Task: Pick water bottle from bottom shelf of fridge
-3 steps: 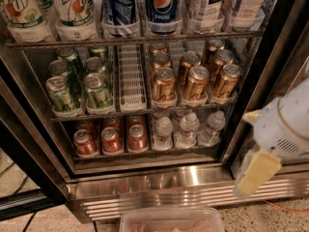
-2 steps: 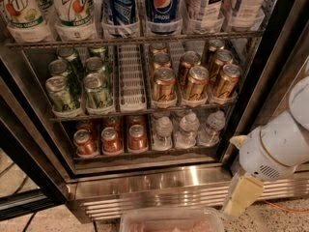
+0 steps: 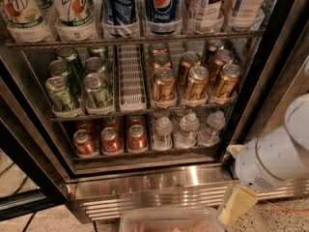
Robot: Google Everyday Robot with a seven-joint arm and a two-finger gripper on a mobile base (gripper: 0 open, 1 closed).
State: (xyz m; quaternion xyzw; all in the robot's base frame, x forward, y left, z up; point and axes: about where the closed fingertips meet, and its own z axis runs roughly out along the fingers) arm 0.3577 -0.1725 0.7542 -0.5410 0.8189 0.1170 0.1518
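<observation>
The fridge (image 3: 159,183) stands open in front of me, with its shiny steel base at the bottom. On the bottom shelf (image 3: 145,153), three small clear water bottles with white caps stand in a row at the right: one on the left (image 3: 163,131), one in the middle (image 3: 187,128) and one on the right (image 3: 212,125). My gripper (image 3: 236,205) hangs from the white arm (image 3: 270,161) at the lower right. It is outside the fridge, below and to the right of the bottles and in front of the steel base. It holds nothing that I can see.
Red-orange cans (image 3: 110,139) fill the left of the bottom shelf. Green cans (image 3: 72,86) and gold cans (image 3: 193,81) stand on the rack above, with Pepsi (image 3: 161,6) and 7UP bottles (image 3: 72,8) on top. A clear plastic bin (image 3: 169,221) sits below. The fridge's black frame (image 3: 256,81) is beside the arm.
The arm and gripper have moved left and down, from beside the fridge's right frame to in front of the steel base.
</observation>
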